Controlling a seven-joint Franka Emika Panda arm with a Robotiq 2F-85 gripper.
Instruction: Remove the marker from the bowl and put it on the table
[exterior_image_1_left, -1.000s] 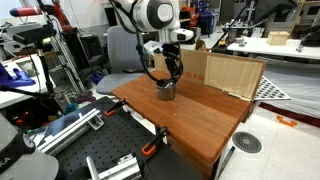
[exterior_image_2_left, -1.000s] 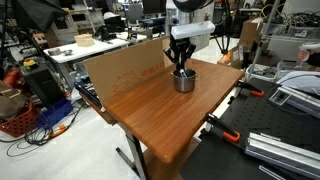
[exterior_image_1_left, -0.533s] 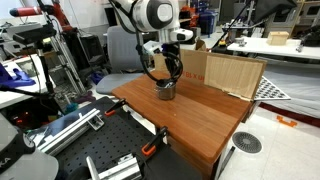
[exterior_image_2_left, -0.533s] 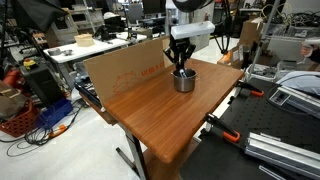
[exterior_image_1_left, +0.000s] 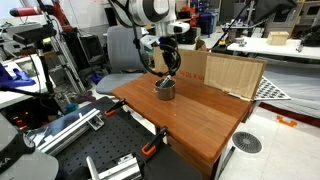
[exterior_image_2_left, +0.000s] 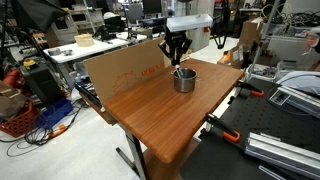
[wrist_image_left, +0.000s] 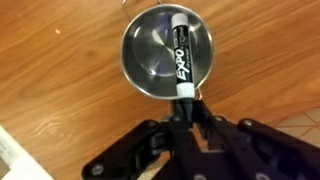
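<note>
The small grey metallic bowl (wrist_image_left: 148, 55) stands on the reddish-brown wooden table (exterior_image_1_left: 200, 118), near its far edge; it shows in both exterior views (exterior_image_1_left: 165, 89) (exterior_image_2_left: 184, 80). The marker (wrist_image_left: 181, 52), dark with a whitish labelled section, hangs into the bowl in the wrist view. My gripper (wrist_image_left: 184, 108) is shut on the marker's near end. In both exterior views the gripper (exterior_image_1_left: 168, 68) (exterior_image_2_left: 177, 62) is just above the bowl, and the marker's lower tip is inside the bowl, below the rim.
Tan cardboard sheets (exterior_image_1_left: 232, 72) (exterior_image_2_left: 120, 66) stand upright along the table's far edge behind the bowl. The table (exterior_image_2_left: 150, 115) stretches bare towards its near corner. Lab benches, rails and cables surround the table.
The gripper has risen from inside the bowl with the marker in its jaws. The bowl has stayed in place.
</note>
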